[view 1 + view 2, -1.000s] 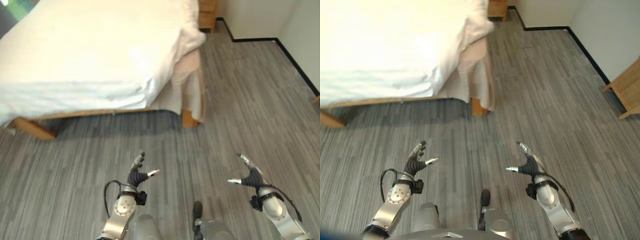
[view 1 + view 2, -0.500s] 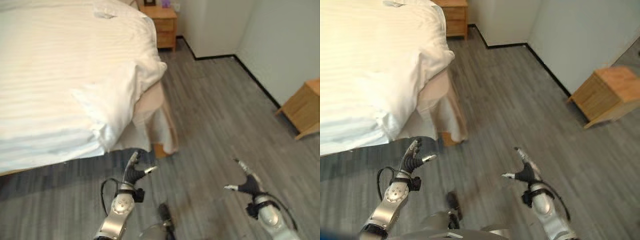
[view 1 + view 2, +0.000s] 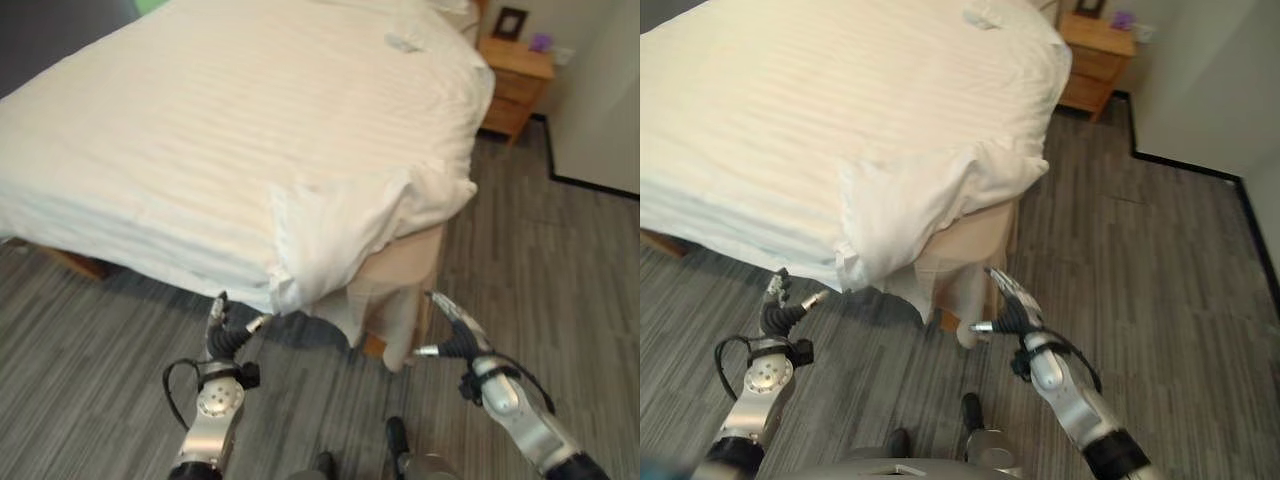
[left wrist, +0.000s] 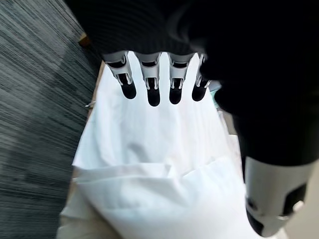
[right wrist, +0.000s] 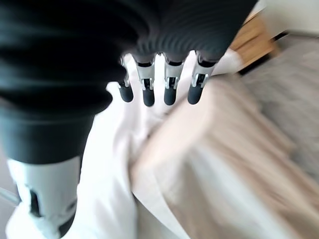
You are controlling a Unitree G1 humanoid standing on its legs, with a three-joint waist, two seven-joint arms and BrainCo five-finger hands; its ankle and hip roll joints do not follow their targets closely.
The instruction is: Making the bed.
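I stand at the foot corner of the bed point(image 3: 150, 130), both arms raised over the grey floor point(image 3: 1160, 270), neither touching anything. My left hand point(image 3: 224, 333) has its fingers straight and relaxed, thumb apart, holding nothing; my right hand point(image 3: 448, 335) is likewise spread and empty. The white duvet point(image 3: 260, 110) lies mostly flat across the mattress, but its near corner point(image 3: 330, 225) is folded back and bunched, hanging over the edge just above the beige bed skirt point(image 3: 400, 290). That corner sits between my two hands and slightly beyond them. A wooden nightstand point(image 3: 515, 85) stands at the far side, well apart. Judged risks: reaching in too low, I could catch the skirt along with the duvet and pull both askew; pinching only the top fold might leave the crease underneath; tugging one-handed would likely drag the whole cover off-centre and wrinkle the smooth part.
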